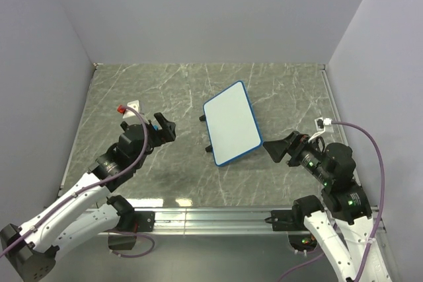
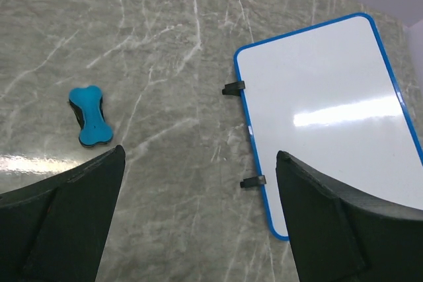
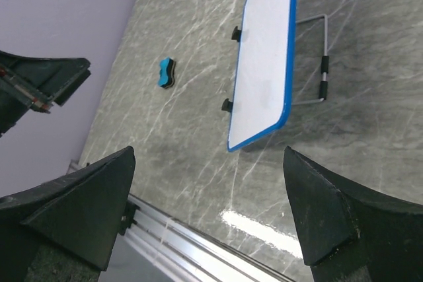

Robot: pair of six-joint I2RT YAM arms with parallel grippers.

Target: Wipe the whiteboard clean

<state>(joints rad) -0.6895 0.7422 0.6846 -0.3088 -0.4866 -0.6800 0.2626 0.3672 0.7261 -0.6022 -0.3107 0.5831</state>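
Right, near side first. Left pincer (image 2: 201,153) hangs over the bench (image 1: 165,84) left of the whiteboard (image 1: 231,123), fingers apart, nothing between them. Right pincer (image 3: 209,151) sits off the whiteboard's near right corner, also spread wide and empty.

Blue eraser (image 2: 89,115) lies flat on the bench, left of the whiteboard and well apart from it.

Whiteboard is mid-bench and turned at an angle. It looks propped at a tilt on a wire stand (image 3: 322,64), which shows at the whiteboard's edge in the right-wrist view. I can't make out any scribbles on its face in any view. Glare covers part of it, so faint residue can't be ruled out.

My read: any wiping left to do starts with the eraser.
- Left pincer should come straight down and clamp across the eraser's narrow waist, pad side kept down.
- A propped whiteboard will likely rock or skid, so press lightly.
- Right pincer could steady the whiteboard's near right edge.
- Stroke along the whiteboard's long side, with passes overlapping.
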